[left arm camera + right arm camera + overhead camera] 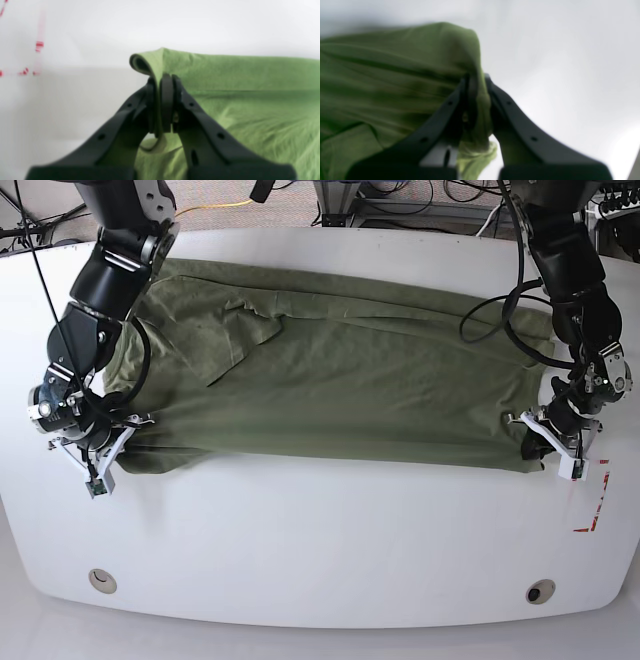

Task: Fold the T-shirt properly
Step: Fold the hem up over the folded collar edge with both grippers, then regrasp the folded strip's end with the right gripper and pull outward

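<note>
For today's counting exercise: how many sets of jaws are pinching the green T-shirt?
2. The left gripper pinches one near corner of the T-shirt; the right gripper pinches the opposite near corner.

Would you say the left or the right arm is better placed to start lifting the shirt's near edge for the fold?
Neither clearly: the left end effector and right end effector each pinch a near corner of the T-shirt, so both should probably lift together.
</note>
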Available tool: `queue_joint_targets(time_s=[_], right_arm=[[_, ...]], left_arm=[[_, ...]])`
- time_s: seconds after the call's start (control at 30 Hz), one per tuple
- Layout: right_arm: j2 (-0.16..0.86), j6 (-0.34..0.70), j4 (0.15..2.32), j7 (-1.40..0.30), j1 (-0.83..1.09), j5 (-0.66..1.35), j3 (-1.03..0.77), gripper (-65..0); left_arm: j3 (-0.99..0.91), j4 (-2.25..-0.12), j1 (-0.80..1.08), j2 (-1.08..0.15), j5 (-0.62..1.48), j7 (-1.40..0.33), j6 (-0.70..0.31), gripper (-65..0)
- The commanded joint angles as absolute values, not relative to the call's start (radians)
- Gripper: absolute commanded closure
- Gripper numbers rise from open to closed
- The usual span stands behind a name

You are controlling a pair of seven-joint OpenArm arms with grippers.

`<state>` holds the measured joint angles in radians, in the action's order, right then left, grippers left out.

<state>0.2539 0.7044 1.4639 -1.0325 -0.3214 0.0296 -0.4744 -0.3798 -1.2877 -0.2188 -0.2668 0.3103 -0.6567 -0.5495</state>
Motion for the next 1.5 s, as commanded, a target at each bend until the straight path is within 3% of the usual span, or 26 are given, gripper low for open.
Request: queue_joint_targets(time_s=[0.0,0.33,0.83,0.97,1.13,1.23,1.47], right_arm=[[0.265,0.698,1.616,-1.087,-0.292,0.031,-0.478,0.0],[0.228,0.698,1.891,-1.259,-0.094,0.203,-0.608,0.0],[0.179,0.698,1.954,-1.287,0.136,0.321,-0.704,-0.5],[0.179,0.698,1.954,-1.287,0.173,0.317,-0.705,-9.4],[0.177,0.698,1.959,-1.287,0.186,0.323,-0.708,-34.4],[0.176,0.698,1.971,-1.290,0.199,0.349,-0.769,-44.1],[0.148,0.698,1.971,-1.288,0.180,0.493,-0.918,-45.2]], left_arm=[[-0.383,-1.331,-0.239,-0.283,0.321,-0.627,-0.572,0.0],[-0.384,-1.457,-0.125,-0.320,0.321,-0.627,-0.641,0.0],[-0.383,-1.517,0.051,-0.358,0.318,-0.628,-0.676,0.0],[-0.380,-1.520,0.093,-0.383,0.315,-0.676,-0.676,-3.8],[-0.383,-1.523,0.087,-0.390,0.315,-0.796,-0.671,-31.0],[-0.386,-1.537,0.088,-0.390,0.315,-0.832,-0.671,-39.7],[-0.469,-1.687,0.082,-0.384,0.323,-0.906,-0.674,-39.7]])
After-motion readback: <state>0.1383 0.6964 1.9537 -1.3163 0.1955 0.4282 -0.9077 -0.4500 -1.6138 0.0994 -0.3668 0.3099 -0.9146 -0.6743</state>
